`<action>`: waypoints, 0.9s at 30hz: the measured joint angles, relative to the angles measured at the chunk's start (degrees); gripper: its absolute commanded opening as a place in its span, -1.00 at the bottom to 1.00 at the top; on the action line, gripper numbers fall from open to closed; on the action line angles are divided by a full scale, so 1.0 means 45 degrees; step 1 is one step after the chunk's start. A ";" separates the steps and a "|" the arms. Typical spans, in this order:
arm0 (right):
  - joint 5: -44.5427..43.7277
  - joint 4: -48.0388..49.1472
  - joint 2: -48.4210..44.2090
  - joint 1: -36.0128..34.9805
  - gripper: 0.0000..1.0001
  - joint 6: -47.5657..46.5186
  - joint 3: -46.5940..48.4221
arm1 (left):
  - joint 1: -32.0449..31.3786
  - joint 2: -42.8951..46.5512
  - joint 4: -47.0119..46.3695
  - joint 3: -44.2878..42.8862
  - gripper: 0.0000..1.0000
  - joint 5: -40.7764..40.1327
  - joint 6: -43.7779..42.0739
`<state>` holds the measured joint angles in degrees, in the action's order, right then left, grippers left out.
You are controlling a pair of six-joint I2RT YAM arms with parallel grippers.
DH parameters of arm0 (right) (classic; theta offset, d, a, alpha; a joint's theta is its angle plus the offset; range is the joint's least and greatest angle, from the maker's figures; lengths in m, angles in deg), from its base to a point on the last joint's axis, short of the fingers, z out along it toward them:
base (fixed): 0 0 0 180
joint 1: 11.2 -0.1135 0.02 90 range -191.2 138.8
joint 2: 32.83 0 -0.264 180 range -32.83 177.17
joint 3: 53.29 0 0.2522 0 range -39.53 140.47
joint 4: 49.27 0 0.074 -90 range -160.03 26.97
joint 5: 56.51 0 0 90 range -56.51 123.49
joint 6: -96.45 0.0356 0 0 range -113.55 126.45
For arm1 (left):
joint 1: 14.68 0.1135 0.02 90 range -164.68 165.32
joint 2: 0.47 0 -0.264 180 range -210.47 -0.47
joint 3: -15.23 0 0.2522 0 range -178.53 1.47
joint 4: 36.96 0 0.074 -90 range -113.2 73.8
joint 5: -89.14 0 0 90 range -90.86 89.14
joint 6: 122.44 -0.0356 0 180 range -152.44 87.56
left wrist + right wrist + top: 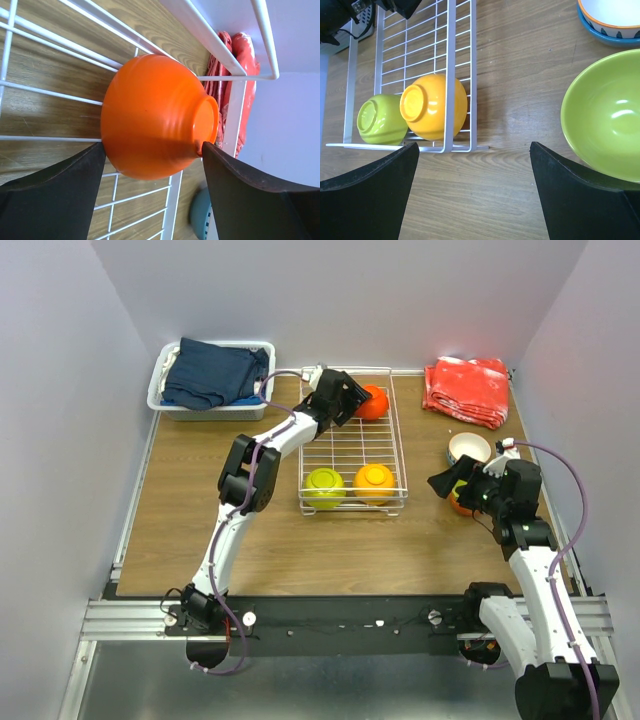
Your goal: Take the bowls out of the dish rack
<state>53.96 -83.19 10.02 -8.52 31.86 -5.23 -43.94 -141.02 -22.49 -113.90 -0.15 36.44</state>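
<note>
Left wrist view: left gripper astride a red-orange bowl in the dish rack.
Its jaws stand wide, a finger each side of the upturned bowl, in the rack's far right corner. A yellow-green bowl and an orange bowl sit at the near end. Right gripper hangs wide and empty over the bench.

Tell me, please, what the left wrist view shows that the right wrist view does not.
Only the left wrist: a glossy orange round bowl in the white wire dish rack, with a red cloth beyond it. Only the right wrist: a yellow-green glossy bowl and a yellow-orange bowl in the rack, a second yellow-green bowl upright on the wooden table, and a white dark-striped bowl. Both: the rack and the table.
</note>
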 measured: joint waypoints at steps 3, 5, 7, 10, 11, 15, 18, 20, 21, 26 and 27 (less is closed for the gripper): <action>0.0000 0.0015 0.0000 0.0000 1.00 0.0000 0.0000 | 0.0000 -0.0039 -0.0083 0.0000 0.40 0.0005 0.0155; 0.0000 0.0034 0.0000 0.0000 1.00 0.0000 -0.0010 | 0.0000 -0.0039 -0.0151 0.0000 0.38 0.0010 0.0369; 0.0000 0.0078 0.0000 0.0000 1.00 0.0000 -0.0024 | 0.0010 -0.0039 -0.0345 0.0000 0.36 0.0005 0.0432; 0.0000 0.0092 -0.0005 -0.0005 1.00 0.0000 -0.0024 | 0.0034 -0.0039 -0.0461 0.0078 0.25 0.0005 0.0544; 0.0000 0.0092 -0.0005 -0.0015 1.00 0.0000 -0.0024 | 0.0034 -0.0039 -0.0525 0.0121 0.24 0.0005 0.0578; 0.0005 0.0097 -0.0005 -0.0024 1.00 0.0000 -0.0024 | 0.0034 0.0005 -0.1209 0.0563 0.12 0.0005 0.0845; 0.0000 0.0102 -0.0005 -0.0024 1.00 0.0000 -0.0024 | 0.0034 0.0024 -0.1384 0.0675 0.07 0.0005 0.0937; 0.0000 0.0107 -0.0005 -0.0029 1.00 0.0000 -0.0024 | 0.0034 0.0068 -0.1477 0.0748 -0.01 0.0000 0.0952; 0.0005 0.0107 -0.0010 -0.0029 1.00 -0.0005 -0.0024 | 0.0034 0.0078 -0.1481 0.0753 -0.02 0.0000 0.0952; 0.0010 0.0126 -0.0063 -0.0053 1.00 -0.0005 -0.0024 | 0.0034 0.0253 -0.1588 0.1078 -0.05 0.0005 0.0860; 0.0015 0.0136 -0.0063 -0.0068 1.00 -0.0005 -0.0024 | 0.0034 0.0301 -0.1598 0.1141 -0.06 0.0005 0.0816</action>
<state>54.02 -82.58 9.73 -8.83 31.84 -5.34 -43.79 -139.66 -29.68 -108.77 -0.13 40.11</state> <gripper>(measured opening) 0.998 0.737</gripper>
